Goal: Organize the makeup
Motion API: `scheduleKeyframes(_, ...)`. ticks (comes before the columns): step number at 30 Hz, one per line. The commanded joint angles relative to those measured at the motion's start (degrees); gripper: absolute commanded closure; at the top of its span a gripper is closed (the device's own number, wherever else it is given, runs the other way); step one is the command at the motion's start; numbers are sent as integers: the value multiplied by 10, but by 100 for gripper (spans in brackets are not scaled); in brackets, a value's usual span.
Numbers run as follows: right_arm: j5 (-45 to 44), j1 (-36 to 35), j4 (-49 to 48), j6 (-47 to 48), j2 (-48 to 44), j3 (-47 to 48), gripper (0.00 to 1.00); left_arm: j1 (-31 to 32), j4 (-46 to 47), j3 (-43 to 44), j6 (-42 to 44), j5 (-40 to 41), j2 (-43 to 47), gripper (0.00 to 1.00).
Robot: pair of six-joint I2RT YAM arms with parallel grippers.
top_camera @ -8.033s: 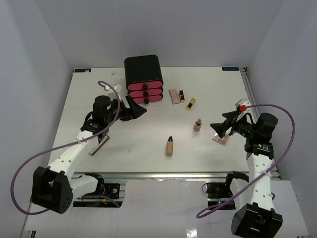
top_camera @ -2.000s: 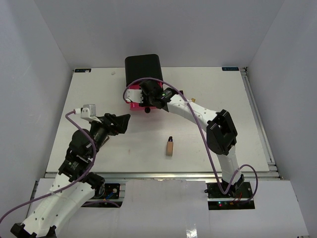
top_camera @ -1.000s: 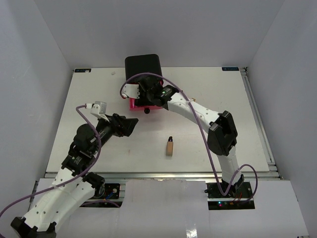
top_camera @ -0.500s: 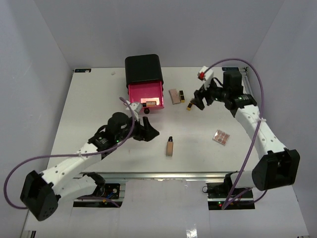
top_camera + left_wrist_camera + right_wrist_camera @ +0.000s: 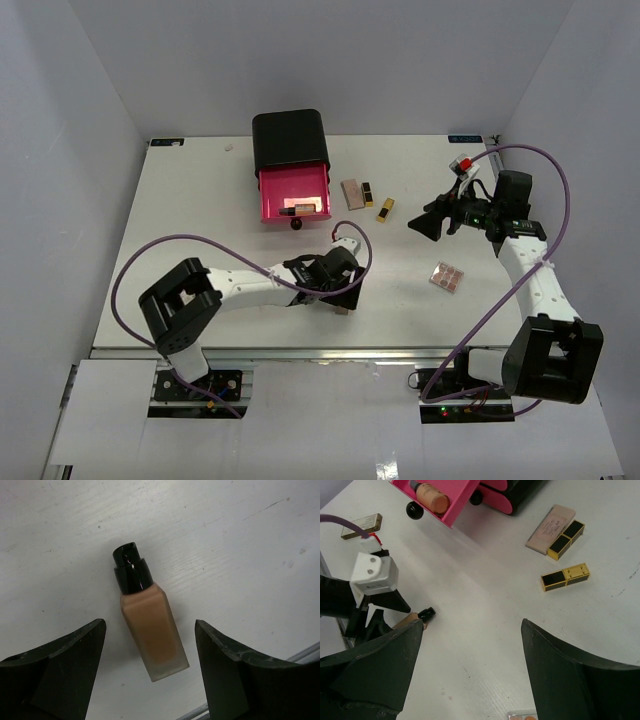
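Straddling the beige tube (image 5: 150, 630), seemingly untouched, left tool (image 5: 149, 625) gapes; right tool (image 5: 472, 624) gapes empty.

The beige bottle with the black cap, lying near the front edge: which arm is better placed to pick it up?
Left. The left gripper hangs open right over the beige bottle, one finger on each side. The right gripper is far off, near a black-and-gold lipstick.

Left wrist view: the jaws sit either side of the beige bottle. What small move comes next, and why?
Probably ease the left gripper straight down and close on the beige black-capped bottle. It lies flat on the table, roughly centred between the open fingers, with nothing crowding it. I cannot tell how high above it the fingers hang, so descend slowly.
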State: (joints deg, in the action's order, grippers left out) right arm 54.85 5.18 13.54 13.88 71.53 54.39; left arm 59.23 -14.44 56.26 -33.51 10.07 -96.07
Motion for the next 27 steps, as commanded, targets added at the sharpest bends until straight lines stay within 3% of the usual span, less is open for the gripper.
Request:
scheduleKeyframes(1, 33, 1, -29, -7, -11, -7, 14, 13, -31, 31, -14, 61, -17, 19)
scheduleKeyframes(6, 38, 1, -28, -6, -10, -10, 14, 19, -35, 49, -13, 58, -46, 31)
scheduleKeyframes(12, 45, 1, -30, -4, -10, -15, 14, 34, -68, 78, -5, 89, -50, 65)
scheduleKeyframes(15, 46, 1, -30, -3, -10, -17, 14, 36, -76, 82, 16, 101, -30, 77)
scheduleKeyframes(21, 51, 1, -32, -1, -6, -20, 14, 29, -76, 92, 111, 122, 28, 90)
scheduleKeyframes(27, 50, 1, -30, 7, -4, -21, 14, -37, -66, 125, 207, 85, 81, 92)
